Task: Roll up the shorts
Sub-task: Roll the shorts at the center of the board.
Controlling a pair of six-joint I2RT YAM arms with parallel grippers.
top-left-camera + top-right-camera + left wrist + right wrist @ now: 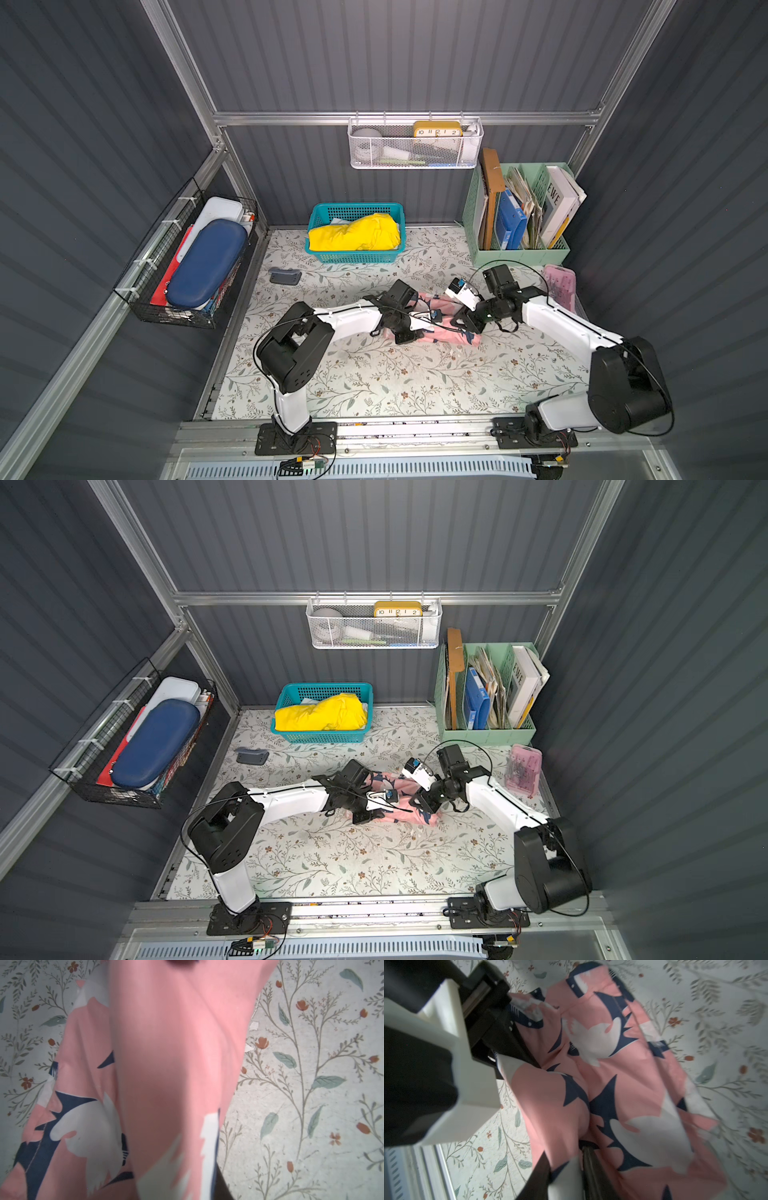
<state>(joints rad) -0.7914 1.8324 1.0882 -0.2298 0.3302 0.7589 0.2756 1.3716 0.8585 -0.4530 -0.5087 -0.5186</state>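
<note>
Item: shorts point(446, 332), bunched on table point(374, 374); I judge rolling barely begun. Left gripper point(407, 332) clamps the fabric; right gripper point(564, 1159) stands parted around a fold.

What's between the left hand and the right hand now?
The shorts fill the gap between left hand and right hand, seen in both top views.

Left end effector point(408, 333) sits near right end effector point(467, 325).
</note>
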